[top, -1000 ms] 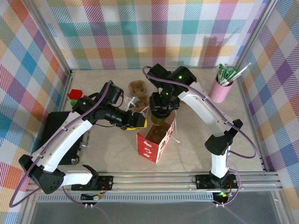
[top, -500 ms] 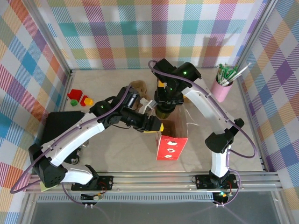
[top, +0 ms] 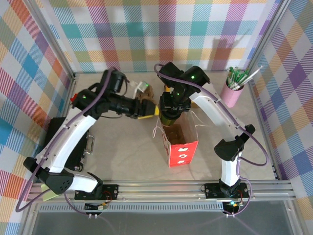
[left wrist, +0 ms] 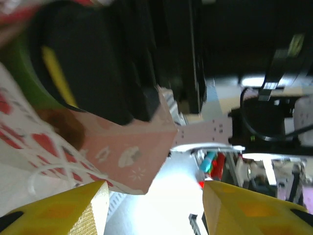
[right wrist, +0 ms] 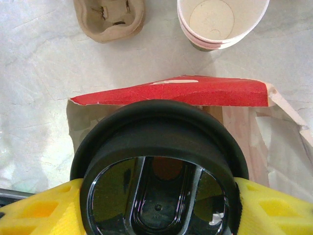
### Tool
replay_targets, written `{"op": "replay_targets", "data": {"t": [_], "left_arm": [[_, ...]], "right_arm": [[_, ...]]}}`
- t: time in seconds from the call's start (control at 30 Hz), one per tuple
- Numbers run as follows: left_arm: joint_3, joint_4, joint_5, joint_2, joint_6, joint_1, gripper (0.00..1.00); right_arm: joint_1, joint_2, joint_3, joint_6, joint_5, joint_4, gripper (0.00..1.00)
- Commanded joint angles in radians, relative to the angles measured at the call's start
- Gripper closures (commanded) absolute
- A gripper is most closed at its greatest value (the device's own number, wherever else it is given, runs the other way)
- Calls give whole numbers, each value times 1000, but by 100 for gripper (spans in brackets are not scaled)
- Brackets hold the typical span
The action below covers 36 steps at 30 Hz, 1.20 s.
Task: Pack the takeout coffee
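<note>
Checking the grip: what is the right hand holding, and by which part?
The right hand holds the takeout coffee by the two sides of its black-lidded top, above the red bag.

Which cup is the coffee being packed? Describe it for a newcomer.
Find the red paper bag standing open mid-table. Over its mouth the right pincer grips the takeout coffee, green-sided under a black lid. The stacked cups beyond the bag are open and cream, with no lid.

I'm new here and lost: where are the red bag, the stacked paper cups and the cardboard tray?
red bag (top: 182,151), top view, red front face
stacked paper cups (right wrist: 222,20), right wrist view, inside top cup
cardboard tray (right wrist: 108,17), right wrist view, its middle
</note>
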Motion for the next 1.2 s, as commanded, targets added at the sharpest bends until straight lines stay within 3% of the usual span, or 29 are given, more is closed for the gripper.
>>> {"op": "replay_targets", "data": {"t": [0.0, 0.17, 0.27, 0.4, 0.73, 1.17], "left_arm": [[88, -123, -75, 81, 14, 72, 46], [202, -155, -186, 213, -92, 168, 46], [231, -187, -245, 263, -85, 172, 47], [226, -201, -215, 309, -71, 170, 46], [268, -198, -160, 359, 5, 40, 39], [352, -267, -246, 483, 61, -15, 43]], "right_arm": [[6, -23, -8, 31, 4, -174, 43], [6, -47, -48, 44, 12, -173, 43], [6, -80, -103, 63, 18, -168, 43], [6, -117, -146, 77, 26, -165, 43], [6, -260, -372, 113, 41, -20, 44], [6, -229, -386, 90, 42, 48, 43]]}}
